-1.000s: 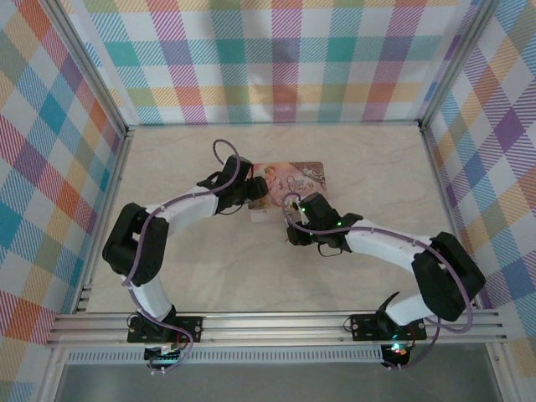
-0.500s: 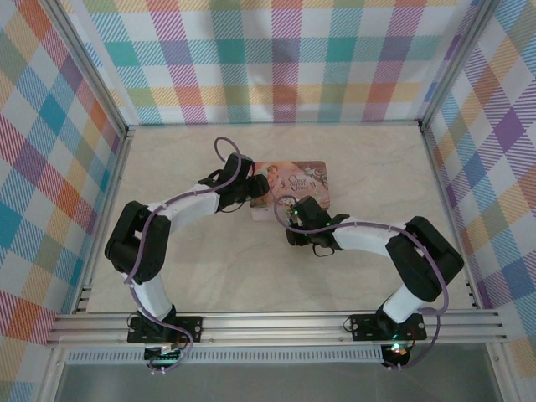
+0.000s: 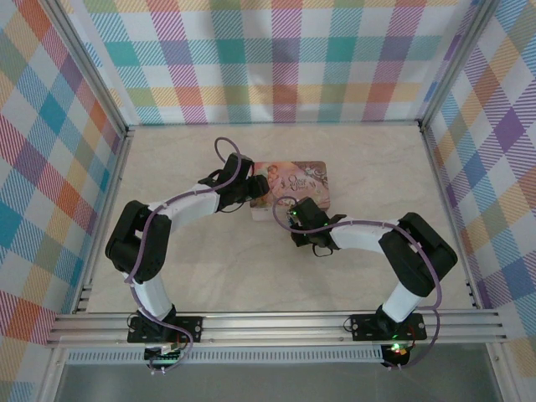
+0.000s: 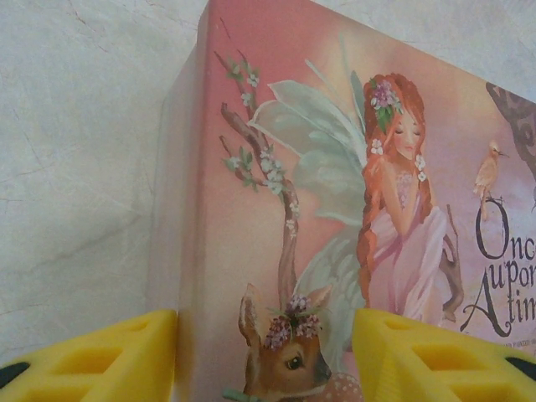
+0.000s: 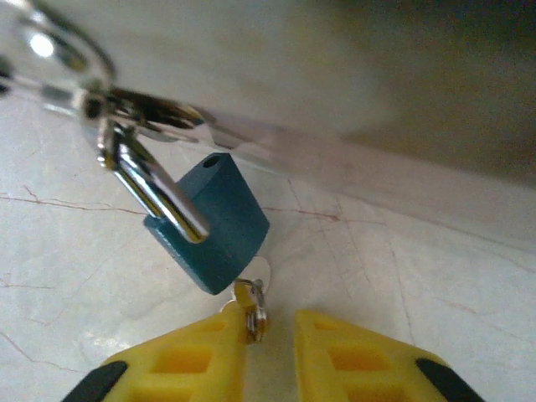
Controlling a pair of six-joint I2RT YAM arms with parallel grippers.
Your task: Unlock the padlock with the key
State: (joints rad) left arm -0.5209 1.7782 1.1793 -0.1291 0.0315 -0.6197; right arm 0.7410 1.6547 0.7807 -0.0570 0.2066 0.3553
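Grasping step: with right gripper (image 5: 270,325) narrowly spread around key (image 5: 251,308) under padlock (image 5: 209,224), lower centre, calls for pinching, then twisting.

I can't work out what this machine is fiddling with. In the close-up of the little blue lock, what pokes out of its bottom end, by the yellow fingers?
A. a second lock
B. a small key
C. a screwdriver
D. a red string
B: a key sticks out of the underside of the padlock, right at the tips of the right gripper.
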